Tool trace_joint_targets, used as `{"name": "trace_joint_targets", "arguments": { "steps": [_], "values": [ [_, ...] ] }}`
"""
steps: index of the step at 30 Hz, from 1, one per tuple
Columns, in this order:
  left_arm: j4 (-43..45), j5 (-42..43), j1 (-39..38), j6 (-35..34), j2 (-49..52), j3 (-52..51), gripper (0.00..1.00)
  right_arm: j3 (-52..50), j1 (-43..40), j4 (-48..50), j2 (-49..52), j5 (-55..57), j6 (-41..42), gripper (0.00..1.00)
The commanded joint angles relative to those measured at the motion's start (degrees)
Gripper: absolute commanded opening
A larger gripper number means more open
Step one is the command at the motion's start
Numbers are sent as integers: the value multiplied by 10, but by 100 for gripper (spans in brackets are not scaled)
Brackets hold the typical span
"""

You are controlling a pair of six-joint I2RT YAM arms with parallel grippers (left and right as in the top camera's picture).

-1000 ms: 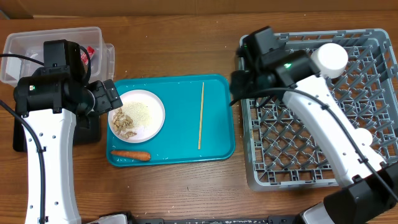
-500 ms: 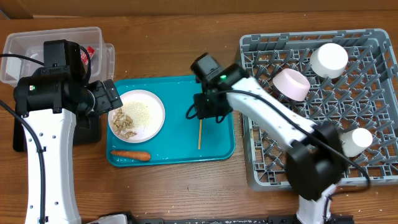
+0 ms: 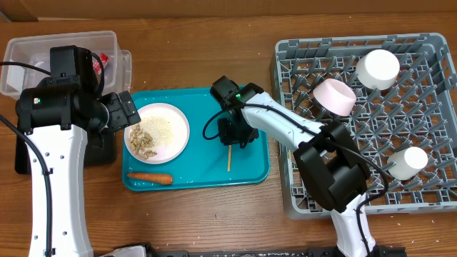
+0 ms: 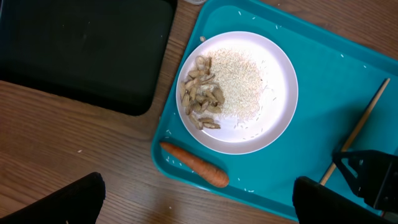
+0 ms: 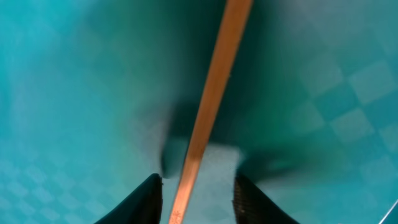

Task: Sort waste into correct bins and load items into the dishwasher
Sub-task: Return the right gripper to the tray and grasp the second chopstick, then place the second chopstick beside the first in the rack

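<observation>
right claw [image 5: 197, 190] astride chopstick [image 5: 211, 93], ends cropped

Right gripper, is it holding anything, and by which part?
Nothing yet. The right gripper is open, its fingers straddling the chopstick around mid-length on the teal tray, gaps both sides.

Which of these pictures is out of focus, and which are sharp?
Right wrist view: blurred; the chopstick and tray look soft, very near the lens. Left wrist view: sharp, single rice grains show on the plate. Overhead view: sharp too.

Teal tray [image 3: 203, 160], white plate [image 3: 183, 135], orange carrot [image 3: 150, 178], light wooden chopstick [image 3: 229, 159], grey lattice rack [image 3: 428, 207].
</observation>
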Motion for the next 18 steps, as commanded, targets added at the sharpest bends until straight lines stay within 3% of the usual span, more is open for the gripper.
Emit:
{"name": "trace_joint_targets", "arguments": {
  "steps": [1, 8, 18],
  "values": [
    [0, 3, 3, -8, 3, -2, 98, -3, 3, 0, 27, 5, 5, 24],
    [0, 3, 3, -8, 3, -2, 98, -2, 2, -21, 27, 18, 21, 4],
    [-1, 3, 3, -8, 3, -2, 98, 42, -38, -116, -82, 106, 3, 4]
  ]
}}
